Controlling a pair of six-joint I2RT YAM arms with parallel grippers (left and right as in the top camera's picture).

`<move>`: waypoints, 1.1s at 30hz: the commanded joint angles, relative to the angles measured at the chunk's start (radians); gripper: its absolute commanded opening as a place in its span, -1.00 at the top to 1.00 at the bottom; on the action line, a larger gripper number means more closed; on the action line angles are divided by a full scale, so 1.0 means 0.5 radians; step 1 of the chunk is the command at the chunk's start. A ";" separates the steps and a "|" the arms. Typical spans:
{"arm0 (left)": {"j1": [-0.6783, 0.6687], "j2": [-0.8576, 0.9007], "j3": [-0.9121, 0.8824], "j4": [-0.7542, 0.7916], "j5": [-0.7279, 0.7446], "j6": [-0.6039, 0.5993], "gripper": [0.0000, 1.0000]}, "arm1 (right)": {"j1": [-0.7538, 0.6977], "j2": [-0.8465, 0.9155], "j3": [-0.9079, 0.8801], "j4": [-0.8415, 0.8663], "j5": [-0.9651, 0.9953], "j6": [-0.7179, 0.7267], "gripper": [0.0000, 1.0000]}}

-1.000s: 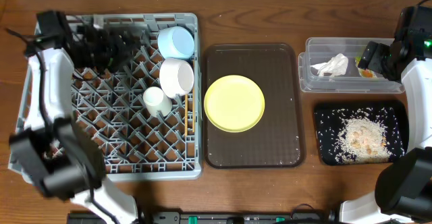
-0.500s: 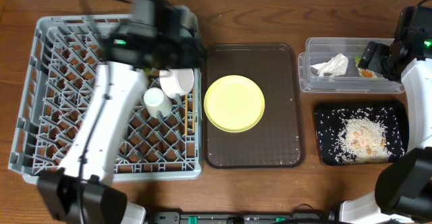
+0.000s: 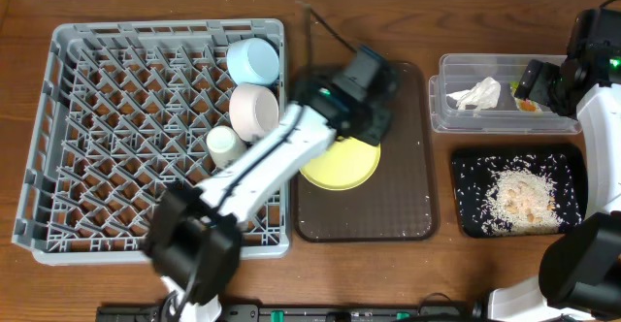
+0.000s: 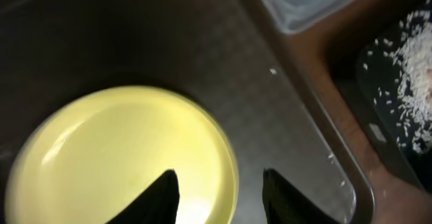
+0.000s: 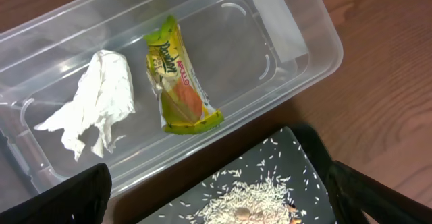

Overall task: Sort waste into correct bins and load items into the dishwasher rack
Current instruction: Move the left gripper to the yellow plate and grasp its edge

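The yellow plate [image 3: 342,167] [image 4: 121,156] lies on the dark brown serving tray [image 3: 393,206]. My left gripper [image 3: 372,133] [image 4: 219,173] is open over the plate's right rim, one finger over the plate and the other over the tray. The grey dishwasher rack [image 3: 116,138] holds a light blue bowl [image 3: 254,60], a pale pink bowl [image 3: 254,109] and a white cup [image 3: 225,145]. The clear tub [image 3: 505,118] [image 5: 283,55] holds the white napkin [image 3: 475,94] [image 5: 94,99] and the green-yellow wrapper [image 5: 179,75]. Rice [image 3: 519,196] lies on the black tray [image 3: 466,167]. My right gripper [image 5: 216,197] hangs open and empty over tub and tray.
The left arm [image 3: 252,177] stretches from the table's front edge across the rack's right side to the serving tray. The right arm [image 3: 592,60] stands at the right edge beside the tub. Bare wooden table [image 3: 359,31] runs along the back.
The left arm has swung from the back of the rack to the yellow plate, and its jaws have narrowed. The right arm has not moved.
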State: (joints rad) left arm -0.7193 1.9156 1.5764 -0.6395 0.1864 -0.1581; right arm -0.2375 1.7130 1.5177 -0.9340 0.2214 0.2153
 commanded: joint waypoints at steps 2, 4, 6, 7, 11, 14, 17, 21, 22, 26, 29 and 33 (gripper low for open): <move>-0.082 0.179 -0.021 0.060 -0.047 0.016 0.27 | -0.012 -0.040 0.035 -0.002 0.027 -0.022 -0.99; -0.104 0.243 -0.021 0.065 -0.047 0.016 0.29 | -0.012 -0.040 0.035 -0.002 0.027 -0.023 -0.98; -0.122 0.315 -0.021 0.065 -0.048 0.016 0.34 | -0.012 -0.040 0.035 -0.002 0.027 -0.022 -0.98; -0.123 0.345 -0.021 0.065 -0.048 0.016 0.34 | -0.012 -0.040 0.035 -0.002 0.027 -0.023 -0.99; -0.126 0.446 -0.021 0.063 -0.050 0.016 0.37 | -0.012 -0.040 0.035 -0.002 0.027 -0.022 -0.99; -0.126 0.483 -0.021 0.060 -0.100 0.014 0.38 | -0.012 -0.040 0.035 -0.002 0.027 -0.022 -0.99; -0.126 0.491 -0.021 0.059 -0.101 0.015 0.48 | -0.012 -0.040 0.035 -0.002 0.027 -0.023 -0.99; -0.126 0.491 -0.021 0.058 -0.098 0.015 0.58 | -0.012 -0.040 0.035 -0.002 0.027 -0.023 -0.98; -0.126 0.491 -0.021 0.059 -0.098 0.015 0.58 | -0.012 -0.040 0.035 -0.002 0.027 -0.023 -0.99; -0.128 0.493 -0.022 0.046 -0.098 0.015 0.59 | -0.012 -0.040 0.035 -0.002 0.027 -0.022 -0.98; -0.128 0.502 -0.024 0.040 -0.098 0.016 0.59 | -0.012 -0.040 0.035 -0.002 0.027 -0.022 -0.99; -0.127 0.504 -0.027 0.043 -0.098 0.017 0.59 | -0.012 -0.040 0.035 -0.002 0.027 -0.022 -0.99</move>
State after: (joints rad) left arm -0.7830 2.1548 1.5757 -0.6163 0.1501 -0.1562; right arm -0.2375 1.7130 1.5177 -0.9340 0.2218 0.2153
